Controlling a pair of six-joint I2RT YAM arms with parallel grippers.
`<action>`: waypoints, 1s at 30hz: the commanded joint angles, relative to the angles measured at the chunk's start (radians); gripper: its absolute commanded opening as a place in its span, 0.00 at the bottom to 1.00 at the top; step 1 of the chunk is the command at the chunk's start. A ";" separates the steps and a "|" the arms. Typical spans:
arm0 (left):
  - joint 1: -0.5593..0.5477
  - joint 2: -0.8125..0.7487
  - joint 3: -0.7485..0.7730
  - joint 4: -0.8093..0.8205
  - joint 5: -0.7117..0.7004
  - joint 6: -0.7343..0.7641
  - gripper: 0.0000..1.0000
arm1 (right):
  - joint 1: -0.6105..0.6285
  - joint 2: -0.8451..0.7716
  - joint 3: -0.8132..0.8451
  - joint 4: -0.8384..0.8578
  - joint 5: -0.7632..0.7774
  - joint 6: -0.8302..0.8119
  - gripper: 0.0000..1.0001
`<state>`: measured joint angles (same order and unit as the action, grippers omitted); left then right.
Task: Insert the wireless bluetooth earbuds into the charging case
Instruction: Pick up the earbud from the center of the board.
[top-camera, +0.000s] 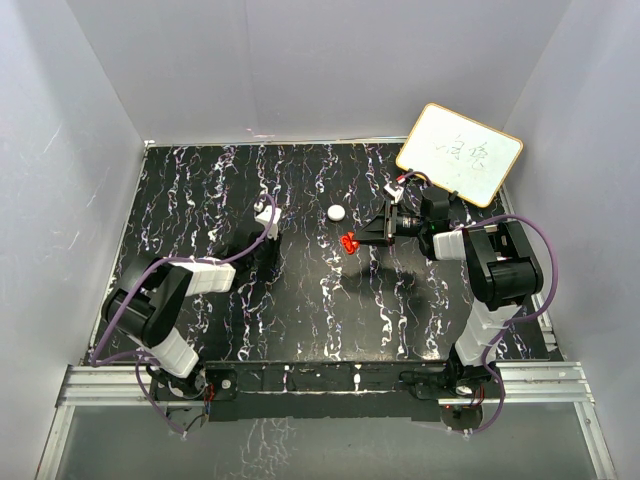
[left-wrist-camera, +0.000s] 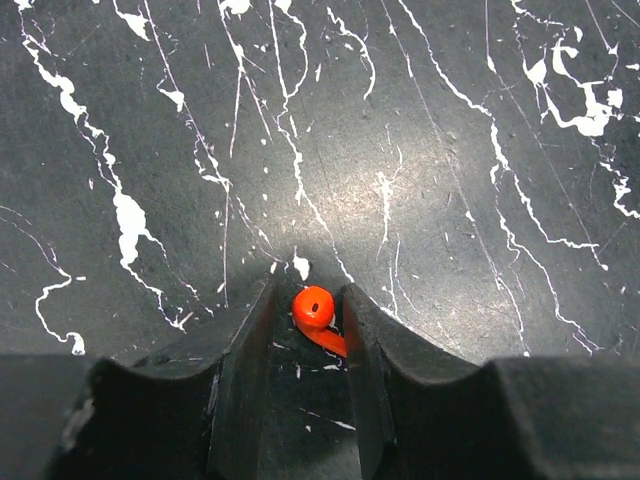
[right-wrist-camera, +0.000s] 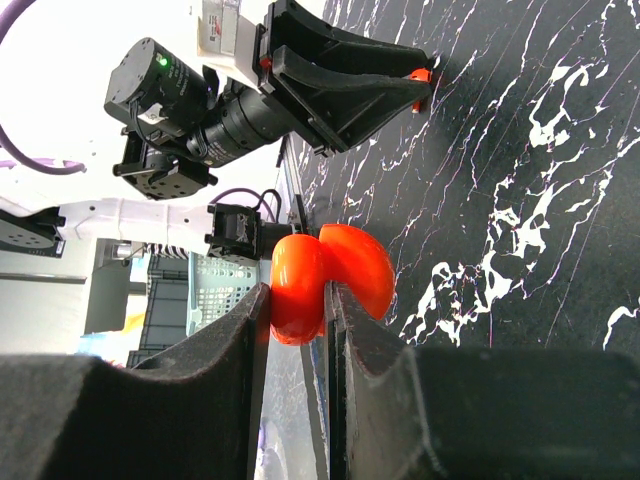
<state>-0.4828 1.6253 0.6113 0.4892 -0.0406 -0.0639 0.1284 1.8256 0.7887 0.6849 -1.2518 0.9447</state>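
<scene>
Progress looks early: right jaws are clamped on the red case (right-wrist-camera: 320, 275), which looks open, while left jaws stand narrowly around 1 red earbud (left-wrist-camera: 313, 308) down at the counter (left-wrist-camera: 450, 150); whether they grip it I cannot tell. Nothing seated yet, I judge.

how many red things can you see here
2. A small red earbud sits between the jaws of the left gripper. A larger red charging case is clamped in the jaws of the right gripper. More could be hidden.
</scene>
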 joint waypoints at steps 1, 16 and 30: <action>-0.019 -0.037 -0.037 -0.088 0.009 -0.017 0.31 | -0.007 -0.029 0.003 0.056 0.004 -0.006 0.00; -0.023 -0.035 -0.022 -0.095 -0.020 -0.020 0.17 | -0.006 -0.035 0.000 0.056 0.003 -0.006 0.00; -0.061 -0.156 0.135 -0.222 -0.116 0.054 0.13 | 0.008 -0.043 0.013 0.000 0.025 -0.051 0.00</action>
<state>-0.5236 1.5570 0.6701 0.3210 -0.1085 -0.0441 0.1287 1.8256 0.7887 0.6811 -1.2388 0.9337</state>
